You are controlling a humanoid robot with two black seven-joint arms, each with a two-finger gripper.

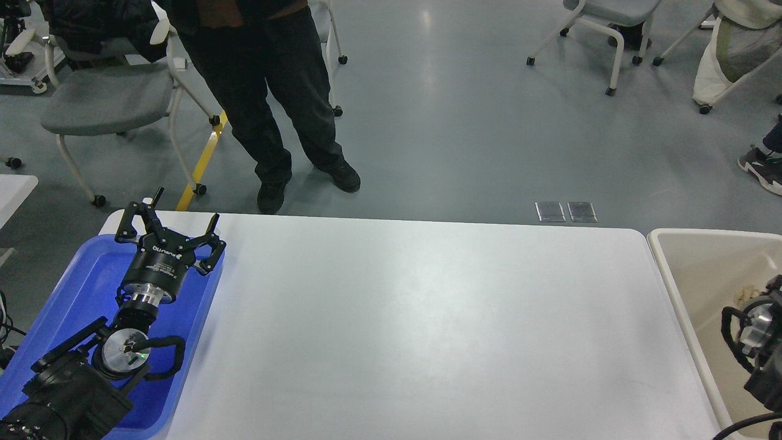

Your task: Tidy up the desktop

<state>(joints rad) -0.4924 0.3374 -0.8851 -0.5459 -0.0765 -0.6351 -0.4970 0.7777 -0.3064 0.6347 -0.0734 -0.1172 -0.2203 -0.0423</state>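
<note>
White desktop (pixel 415 330) spans the head view, between blue tray (pixel 67 293) and beige tub (pixel 690 293). Left gripper (pixel 171 229), fingers spread wide, hangs over the tray beside the desktop's left edge. Right gripper (pixel 773 287) sits over the tub; spread cannot be told.

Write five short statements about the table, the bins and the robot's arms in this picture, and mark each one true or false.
1. The left gripper hangs over the blue plastic tray with its fingers spread. True.
2. The large white rectangular desktop carries a stack of books. False: no books show on it.
3. The beige plastic tub sits at the table's left end. False: it is at the right end.
4. The right arm comes in over the beige tub. True.
5. The person in dark trousers sits on the grey chair. False: the person stands on the floor beyond the table.
</note>
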